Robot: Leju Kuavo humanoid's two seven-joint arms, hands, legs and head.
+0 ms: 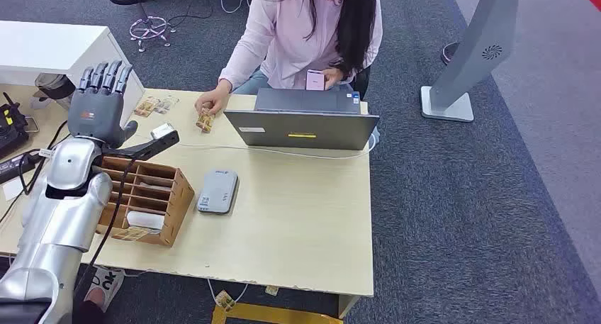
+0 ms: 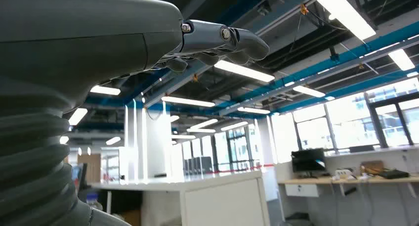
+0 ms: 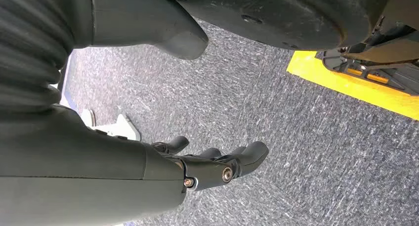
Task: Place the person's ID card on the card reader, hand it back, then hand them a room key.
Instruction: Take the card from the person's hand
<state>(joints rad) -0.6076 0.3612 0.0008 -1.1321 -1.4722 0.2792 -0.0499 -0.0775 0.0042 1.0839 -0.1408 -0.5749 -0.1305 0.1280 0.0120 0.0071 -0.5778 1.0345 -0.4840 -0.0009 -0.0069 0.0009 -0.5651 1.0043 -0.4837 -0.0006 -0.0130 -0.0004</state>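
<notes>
Below the raised left robot hand [image 1: 99,101], empty with fingers apart, sits a wooden organizer [image 1: 145,193], likely for room keys; beside it the card reader [image 1: 217,191] on the tabletop [image 1: 298,225]. Farther off, the person's hand [image 1: 208,101] holds the ID card [image 1: 205,121], a laptop [image 1: 301,125] alongside. Right robot hand [image 3: 217,166] hangs empty over carpet, fingers loosely curled

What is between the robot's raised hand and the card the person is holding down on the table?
A couple of small cards. The left hand is raised above the table's left side, and the card lies under the person's hand to its right, with those small cards on the tabletop between them.
</notes>
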